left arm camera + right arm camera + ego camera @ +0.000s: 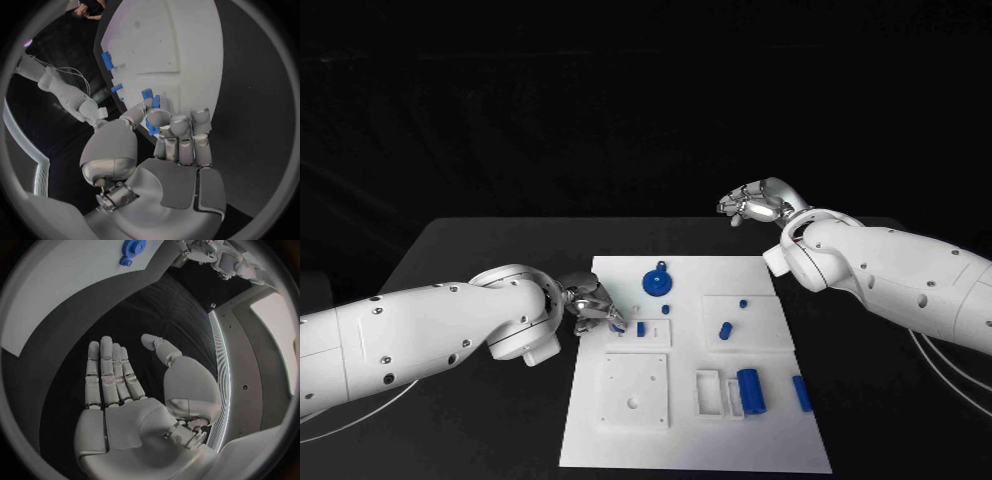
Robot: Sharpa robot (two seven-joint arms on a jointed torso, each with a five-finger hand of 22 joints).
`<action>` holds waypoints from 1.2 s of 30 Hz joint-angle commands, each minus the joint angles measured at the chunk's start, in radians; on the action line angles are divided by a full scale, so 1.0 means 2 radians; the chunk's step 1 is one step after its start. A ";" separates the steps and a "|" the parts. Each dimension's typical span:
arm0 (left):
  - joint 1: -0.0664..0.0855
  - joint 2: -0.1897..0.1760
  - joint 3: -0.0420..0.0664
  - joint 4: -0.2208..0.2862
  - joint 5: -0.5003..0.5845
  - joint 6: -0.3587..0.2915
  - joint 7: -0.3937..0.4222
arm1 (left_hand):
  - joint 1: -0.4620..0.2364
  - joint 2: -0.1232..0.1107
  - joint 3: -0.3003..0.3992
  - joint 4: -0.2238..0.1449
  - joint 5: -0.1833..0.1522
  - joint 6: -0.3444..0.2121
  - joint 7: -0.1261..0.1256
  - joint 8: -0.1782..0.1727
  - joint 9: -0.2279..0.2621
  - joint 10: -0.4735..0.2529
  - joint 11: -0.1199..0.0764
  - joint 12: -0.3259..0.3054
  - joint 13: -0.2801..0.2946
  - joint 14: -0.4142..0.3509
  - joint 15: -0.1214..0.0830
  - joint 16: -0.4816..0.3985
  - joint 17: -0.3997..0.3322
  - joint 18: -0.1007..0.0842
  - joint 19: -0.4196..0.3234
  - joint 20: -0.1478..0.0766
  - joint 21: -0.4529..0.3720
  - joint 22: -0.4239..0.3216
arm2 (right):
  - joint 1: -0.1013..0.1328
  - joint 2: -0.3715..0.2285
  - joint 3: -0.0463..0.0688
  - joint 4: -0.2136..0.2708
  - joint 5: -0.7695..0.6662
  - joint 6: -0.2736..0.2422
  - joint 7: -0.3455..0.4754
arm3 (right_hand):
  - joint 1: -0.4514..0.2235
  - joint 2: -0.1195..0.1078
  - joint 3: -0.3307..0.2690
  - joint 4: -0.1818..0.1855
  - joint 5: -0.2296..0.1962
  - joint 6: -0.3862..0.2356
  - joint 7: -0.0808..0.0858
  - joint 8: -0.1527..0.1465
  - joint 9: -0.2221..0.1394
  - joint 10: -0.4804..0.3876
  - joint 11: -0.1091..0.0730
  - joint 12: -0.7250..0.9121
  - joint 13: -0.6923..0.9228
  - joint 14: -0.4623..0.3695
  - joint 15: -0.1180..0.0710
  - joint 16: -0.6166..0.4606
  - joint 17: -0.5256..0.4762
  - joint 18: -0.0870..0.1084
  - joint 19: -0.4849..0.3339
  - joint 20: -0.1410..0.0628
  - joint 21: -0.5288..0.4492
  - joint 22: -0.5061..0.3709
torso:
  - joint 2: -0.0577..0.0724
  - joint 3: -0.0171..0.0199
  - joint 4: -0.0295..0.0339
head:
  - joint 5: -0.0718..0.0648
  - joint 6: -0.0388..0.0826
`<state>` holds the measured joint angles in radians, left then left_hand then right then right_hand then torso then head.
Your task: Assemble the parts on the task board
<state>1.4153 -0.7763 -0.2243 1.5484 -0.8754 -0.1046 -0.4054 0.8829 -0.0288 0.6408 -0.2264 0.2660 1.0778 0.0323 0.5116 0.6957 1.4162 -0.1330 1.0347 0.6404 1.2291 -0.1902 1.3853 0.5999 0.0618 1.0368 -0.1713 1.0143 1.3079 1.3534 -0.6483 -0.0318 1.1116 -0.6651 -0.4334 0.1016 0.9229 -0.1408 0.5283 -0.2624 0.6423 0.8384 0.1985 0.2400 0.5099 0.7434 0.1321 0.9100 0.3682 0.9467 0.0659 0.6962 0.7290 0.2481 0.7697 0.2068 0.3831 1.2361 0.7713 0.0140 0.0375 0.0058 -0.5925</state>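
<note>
Right hand (128, 405) flat, fingers straight and empty, over black table (125, 325), white task board (69, 280) with blue gear (132, 250) beyond

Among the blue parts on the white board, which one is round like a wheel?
The blue toothed gear, lying at the far end of the white task board. The other blue parts are straight pegs or small blocks; it alone is a disc.

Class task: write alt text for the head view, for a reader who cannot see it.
The left hand pinches a small blue part at the left edge of the white task board. The right hand hangs open beyond the board's far edge. More blue parts, including a gear, lie on the board.
</note>
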 commanded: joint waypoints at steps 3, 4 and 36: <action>-0.001 0.000 -0.004 0.004 -0.026 -0.008 -0.003 | 0.000 0.006 0.005 -0.003 0.002 0.050 -0.032 0.019 0.035 -0.002 -0.004 0.003 -0.001 0.017 -0.017 0.002 0.000 -0.001 0.004 -0.053 0.002 0.010 | -0.002 0.001 0.000 0.000 -0.002 0.007 0.003 | 0.000 0.004 0.000 0.001 0.003 -0.004 -0.001 0.002 -0.001 -0.004 0.001 0.003 -0.001 -0.005 0.001 0.003 -0.001 0.007 -0.004 0.000 -0.002 0.001 | 0.000 0.0002 0.0004 | 0.002 -0.001; -0.001 0.000 -0.004 0.004 -0.027 -0.007 -0.003 | -0.001 0.006 0.005 -0.003 0.002 0.050 -0.032 0.019 0.035 -0.002 -0.004 0.003 -0.001 0.017 -0.017 0.002 0.000 -0.001 0.004 -0.053 0.002 0.010 | -0.002 0.001 0.000 0.000 -0.002 0.007 0.003 | 0.000 0.004 0.000 0.001 0.003 -0.004 -0.001 0.002 -0.001 -0.004 0.001 0.004 -0.002 -0.005 0.001 0.003 -0.001 0.007 -0.004 0.000 -0.002 0.001 | 0.000 0.0001 0.0001 | 0.003 -0.001; -0.004 0.004 -0.006 0.002 -0.037 -0.005 -0.004 | -0.004 0.007 0.006 -0.001 -0.001 0.049 -0.032 0.021 0.034 -0.003 -0.004 0.005 -0.002 0.016 -0.017 0.003 0.000 0.000 0.004 -0.053 0.003 0.009 | -0.004 -0.001 0.000 0.001 -0.002 0.009 0.002 | -0.001 0.005 0.000 0.002 0.006 -0.005 0.000 0.002 -0.001 -0.004 0.001 0.005 -0.004 -0.005 0.001 0.003 -0.001 0.007 -0.004 0.000 -0.002 0.001 | 0.000 -0.0004 0.0000 | 0.002 -0.003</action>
<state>1.4081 -0.7696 -0.2348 1.5493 -0.9408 -0.1250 -0.4107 0.8730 -0.0286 0.6481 -0.2282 0.2621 1.0778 0.0323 0.5396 0.6983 1.4159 -0.1328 1.0408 0.6379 1.2357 -0.1899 1.3852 0.5998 0.0618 1.0366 -0.1713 1.0159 1.3076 1.3467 -0.6494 -0.0318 1.1125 -0.6659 -0.4268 0.1012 0.9229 -0.1408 0.5284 -0.2624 0.6507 0.8389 0.1980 0.2400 0.5082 0.7398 0.1357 0.9167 0.3625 0.9441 0.0685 0.6962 0.7270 0.2480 0.7698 0.2068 0.3831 1.2368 0.7715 0.0131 0.0370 0.0094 -0.5991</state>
